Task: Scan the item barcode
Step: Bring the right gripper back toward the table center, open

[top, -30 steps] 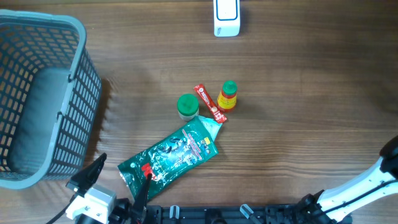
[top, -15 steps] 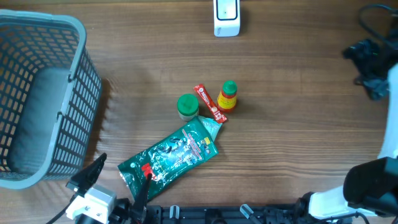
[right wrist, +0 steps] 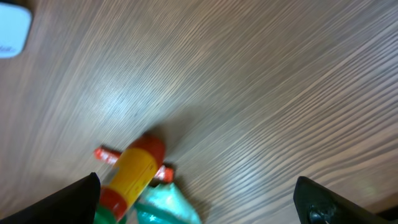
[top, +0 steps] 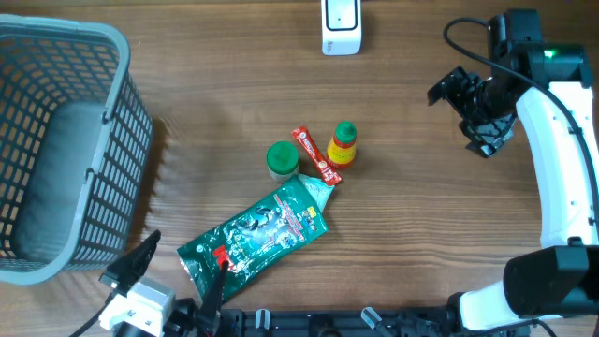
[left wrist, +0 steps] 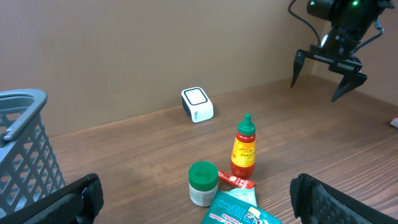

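1. Overhead: right gripper (top: 465, 120) spread wide, empty, upper right of frame.
2. Left gripper (top: 173, 279) agape, empty, bottom left.
3. Sauce bottle (top: 343, 145) upright at centre; scanner (top: 341, 26) top centre.

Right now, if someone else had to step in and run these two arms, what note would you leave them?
Left claw: open, empty, raised at the near edge of the table, by the green pouch.
Right claw: open, empty, hovering over bare wood on the right, apart from every item.
Items: pouch, green-lidded jar, red stick packet and sauce bottle clustered mid-table; white scanner at the far edge; basket on the left.
Done: nothing picked up.
Left to do: grasp an item and show its barcode to the scanner.
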Motion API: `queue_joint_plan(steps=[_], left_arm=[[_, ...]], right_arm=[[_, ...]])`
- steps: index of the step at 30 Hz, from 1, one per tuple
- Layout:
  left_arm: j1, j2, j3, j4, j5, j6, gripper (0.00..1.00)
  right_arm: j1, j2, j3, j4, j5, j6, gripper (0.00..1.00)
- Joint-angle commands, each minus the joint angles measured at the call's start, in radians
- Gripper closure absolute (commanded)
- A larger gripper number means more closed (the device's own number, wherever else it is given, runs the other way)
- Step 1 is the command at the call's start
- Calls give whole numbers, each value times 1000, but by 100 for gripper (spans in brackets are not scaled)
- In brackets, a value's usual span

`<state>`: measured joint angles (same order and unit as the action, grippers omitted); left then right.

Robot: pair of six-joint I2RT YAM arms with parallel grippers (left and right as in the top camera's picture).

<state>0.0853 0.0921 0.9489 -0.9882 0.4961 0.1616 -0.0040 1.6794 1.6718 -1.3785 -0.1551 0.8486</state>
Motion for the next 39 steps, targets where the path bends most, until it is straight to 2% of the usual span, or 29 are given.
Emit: queue_joint_plan(steps=[1, 7, 9, 15, 18, 29, 39], left_arm=[[-2, -7, -1, 2, 8, -9, 0], [-2, -7, -1, 2, 8, -9, 0], [-2, -7, -1, 2, 8, -9, 0], [-2, -7, -1, 2, 8, -10, 0], [-2, -7, -1, 2, 8, -9, 0], [-2, -7, -1, 2, 8, -9, 0], [-2, -7, -1, 2, 8, -9, 0]], right_arm=[[7, 7, 2, 2, -152, 27, 0], [8, 5, 2, 2, -306, 209, 0], [15, 2, 2, 13, -341, 193, 0], [37, -16, 2, 1, -267, 11, 0], [39, -15, 2, -3, -256, -37, 1], [39, -15, 2, 21, -208, -34, 0], [55, -15, 2, 118, -296, -11, 0]])
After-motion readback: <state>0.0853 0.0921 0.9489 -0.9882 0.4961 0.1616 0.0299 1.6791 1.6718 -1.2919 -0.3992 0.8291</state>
